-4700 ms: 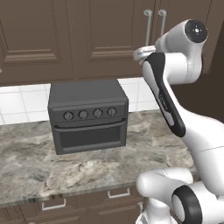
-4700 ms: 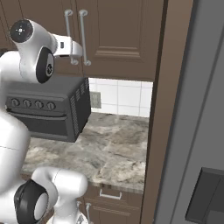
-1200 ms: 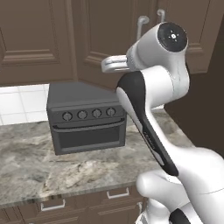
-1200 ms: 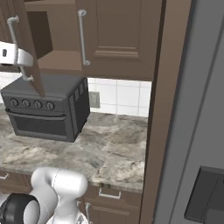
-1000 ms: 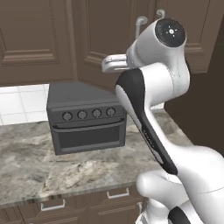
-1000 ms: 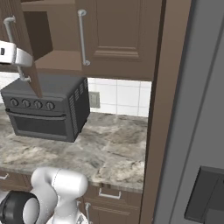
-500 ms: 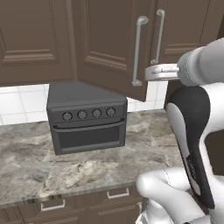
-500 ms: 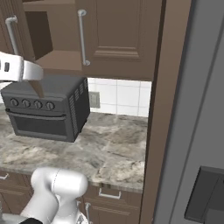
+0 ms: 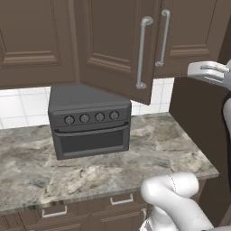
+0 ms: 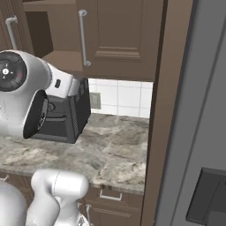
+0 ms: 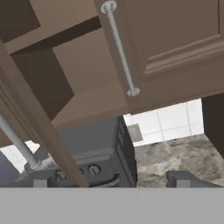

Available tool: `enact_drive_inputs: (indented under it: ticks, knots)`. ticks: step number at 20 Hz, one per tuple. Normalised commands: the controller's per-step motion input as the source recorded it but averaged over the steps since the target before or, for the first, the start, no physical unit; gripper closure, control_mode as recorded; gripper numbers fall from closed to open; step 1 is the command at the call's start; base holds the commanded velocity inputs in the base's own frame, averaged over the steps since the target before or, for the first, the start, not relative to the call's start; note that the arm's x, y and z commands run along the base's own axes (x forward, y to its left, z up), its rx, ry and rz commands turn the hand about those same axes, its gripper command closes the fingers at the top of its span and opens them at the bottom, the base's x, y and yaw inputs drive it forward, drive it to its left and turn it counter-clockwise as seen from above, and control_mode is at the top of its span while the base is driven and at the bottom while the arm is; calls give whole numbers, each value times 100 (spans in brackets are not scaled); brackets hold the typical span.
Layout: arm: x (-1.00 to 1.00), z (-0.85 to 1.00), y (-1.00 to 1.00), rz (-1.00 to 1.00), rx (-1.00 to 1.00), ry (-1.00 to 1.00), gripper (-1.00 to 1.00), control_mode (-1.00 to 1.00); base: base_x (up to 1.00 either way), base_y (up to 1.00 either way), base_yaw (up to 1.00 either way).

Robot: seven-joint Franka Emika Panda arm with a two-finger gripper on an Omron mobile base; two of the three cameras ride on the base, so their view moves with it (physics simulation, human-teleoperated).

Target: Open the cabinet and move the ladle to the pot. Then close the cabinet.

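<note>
The cabinet [image 9: 149,45] at the top of the left base view has its left door [image 9: 115,49] swung out over the oven [image 9: 88,119] on the worktop [image 9: 135,158]; the right door [image 10: 121,37] is still closed. The claw [image 11: 109,183], at the bottom of the hand view, stands apart and holds nothing. No ladle or pot can be made out, so moving it and closing up seem left. No writing is legible.
</note>
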Motion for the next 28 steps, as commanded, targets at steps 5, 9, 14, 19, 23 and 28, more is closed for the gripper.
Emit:
enact_drive_inputs:
  ticks: [5,9,14,19,23,28]
  knots:
    - [46,-4,-3,15,27,1,-100,-100,0,0,0]
    - [71,-2,15,13,22,13,-100,-100,0,0,0]
    - [52,-1,37,15,17,15,-100,-100,0,0,0]
    - [10,0,44,16,13,7,-100,-100,0,0,0]
    - [0,0,51,16,10,1,-100,-100,0,0,0]
    - [-6,0,49,16,9,0,-100,-100,0,0,0]
